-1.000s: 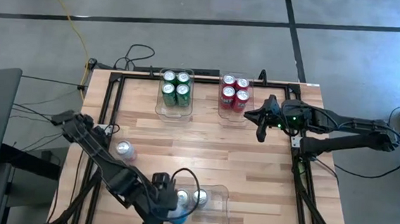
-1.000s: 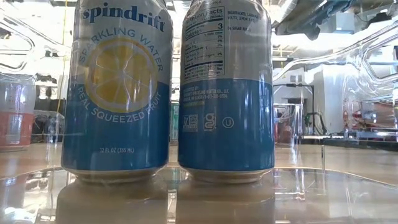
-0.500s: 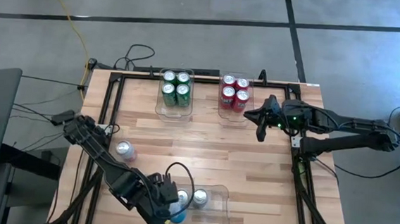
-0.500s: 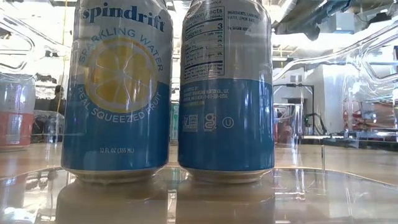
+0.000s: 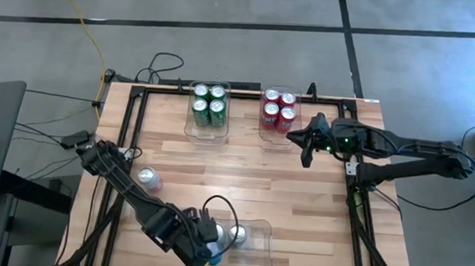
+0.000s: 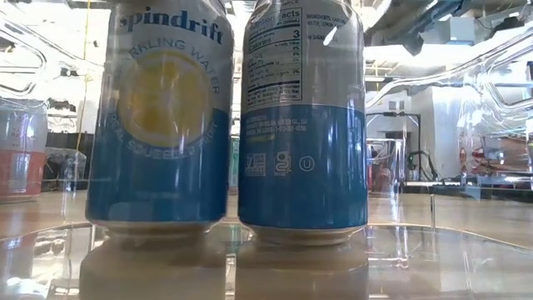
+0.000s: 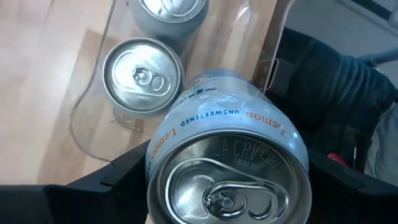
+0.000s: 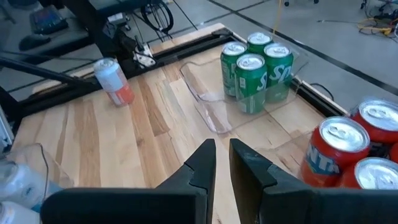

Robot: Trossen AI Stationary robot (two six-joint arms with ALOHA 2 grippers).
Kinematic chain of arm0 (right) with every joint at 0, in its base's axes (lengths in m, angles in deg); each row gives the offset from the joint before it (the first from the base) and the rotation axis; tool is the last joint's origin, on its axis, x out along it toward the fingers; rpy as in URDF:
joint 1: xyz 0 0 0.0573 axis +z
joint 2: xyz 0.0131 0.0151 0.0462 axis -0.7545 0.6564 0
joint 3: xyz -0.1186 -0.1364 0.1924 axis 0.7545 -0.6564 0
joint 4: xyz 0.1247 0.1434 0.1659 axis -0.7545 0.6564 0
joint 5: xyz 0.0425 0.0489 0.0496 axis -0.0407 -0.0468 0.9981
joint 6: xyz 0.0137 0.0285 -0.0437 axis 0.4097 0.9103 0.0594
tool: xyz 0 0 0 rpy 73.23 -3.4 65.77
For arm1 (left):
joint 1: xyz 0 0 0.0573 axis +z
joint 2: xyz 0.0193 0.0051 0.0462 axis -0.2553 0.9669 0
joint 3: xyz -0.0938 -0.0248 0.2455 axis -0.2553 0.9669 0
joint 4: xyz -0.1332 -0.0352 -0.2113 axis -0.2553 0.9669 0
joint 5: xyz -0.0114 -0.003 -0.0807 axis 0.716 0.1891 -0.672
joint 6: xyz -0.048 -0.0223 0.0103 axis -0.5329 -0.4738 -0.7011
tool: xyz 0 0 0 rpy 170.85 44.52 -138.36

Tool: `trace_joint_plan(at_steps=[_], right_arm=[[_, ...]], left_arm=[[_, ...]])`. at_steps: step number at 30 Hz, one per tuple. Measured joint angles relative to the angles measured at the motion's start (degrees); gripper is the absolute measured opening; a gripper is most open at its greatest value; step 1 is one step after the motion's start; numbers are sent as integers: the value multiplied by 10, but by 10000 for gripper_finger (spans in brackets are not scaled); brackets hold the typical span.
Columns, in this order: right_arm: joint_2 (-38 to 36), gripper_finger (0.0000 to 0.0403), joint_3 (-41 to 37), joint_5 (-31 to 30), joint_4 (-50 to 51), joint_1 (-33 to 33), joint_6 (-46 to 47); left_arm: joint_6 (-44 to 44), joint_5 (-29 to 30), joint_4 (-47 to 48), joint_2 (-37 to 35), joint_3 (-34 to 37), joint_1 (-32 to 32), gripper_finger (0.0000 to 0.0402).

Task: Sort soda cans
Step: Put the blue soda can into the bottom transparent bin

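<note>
Left tool (image 5: 204, 246) shifted, lowering gripped can (image 7: 227, 168) upright over bin (image 5: 265, 236); right tool (image 5: 307, 146) clenched, idle.

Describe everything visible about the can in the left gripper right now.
The held can is a silver-topped drink can with a pull tab, its side white above and blue below, printed "Lemon" and "unsweetened". It stands upright between the fingers of the left gripper, which grip its sides. It is held above the left end of the clear bin near the table's front edge, beside two more silver-topped cans. Its base does not touch the bin floor.
</note>
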Motion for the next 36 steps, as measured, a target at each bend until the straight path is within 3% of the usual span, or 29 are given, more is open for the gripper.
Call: trace_joint_plan(at_steps=[15,23,31,36], right_arm=[[7,66,0,0,-4,-1,-21],[7,66,0,1,-1,-1,-42],[7,66,0,4,20,-1,-61],[7,66,0,6,26,-1,-75]], left_arm=[[-102,7,-3,35,0,13,293],[-200,18,-31,53,-1,14,294],[-214,-36,-53,88,0,15,317],[-245,-25,-54,90,0,16,319]])
